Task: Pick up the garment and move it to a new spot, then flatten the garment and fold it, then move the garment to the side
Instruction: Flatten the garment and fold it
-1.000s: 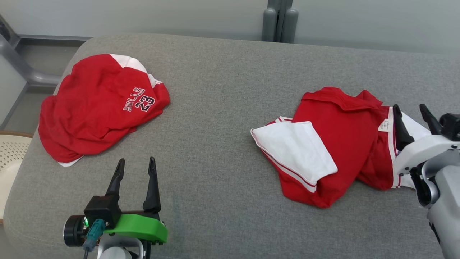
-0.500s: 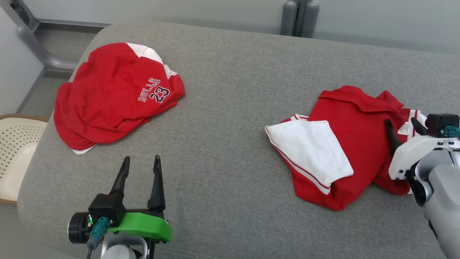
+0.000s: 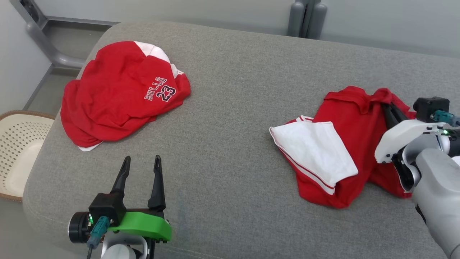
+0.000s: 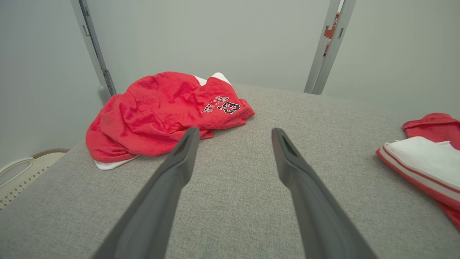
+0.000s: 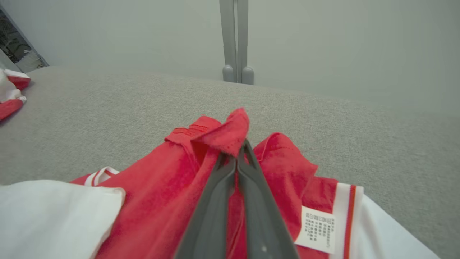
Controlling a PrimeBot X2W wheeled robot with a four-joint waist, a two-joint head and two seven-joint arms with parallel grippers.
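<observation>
While reaching in from the right edge of the head view, pinches a peaked red fold of the red-and-white garment (image 3: 345, 118) with the right gripper (image 3: 387, 108), with jaws pressed together and cloth caught between them. In the right wrist view, shows that same right gripper (image 5: 240, 153) closed on the fold, with a flap of red cloth standing up just past the fingertips. Has the rest of the garment (image 5: 161, 187) lying crumpled on the right part of the grey cushioned surface (image 3: 233, 108), with a white panel (image 3: 316, 151) edged in red stripes folded over its near-left side. Shows a white care label (image 5: 318, 223) beside a red-striped white hem, just right of the dark fingers (image 5: 215, 208).

Holds the left gripper (image 3: 141, 162) low at the near left above bare cushion, with jaws spread wide and nothing between them. From the left wrist view, looks along the left gripper (image 4: 234, 132) toward a second red jersey (image 4: 161, 111) marked "BULLS 23". Places that jersey (image 3: 118, 104) in a heap at the far-left corner of the cushion, well apart from the gripped garment (image 4: 420, 162). Beyond the cushion's left edge, a cream perforated basket (image 3: 18, 144); behind its far edge, a grey post (image 3: 305, 21) against the pale wall.
</observation>
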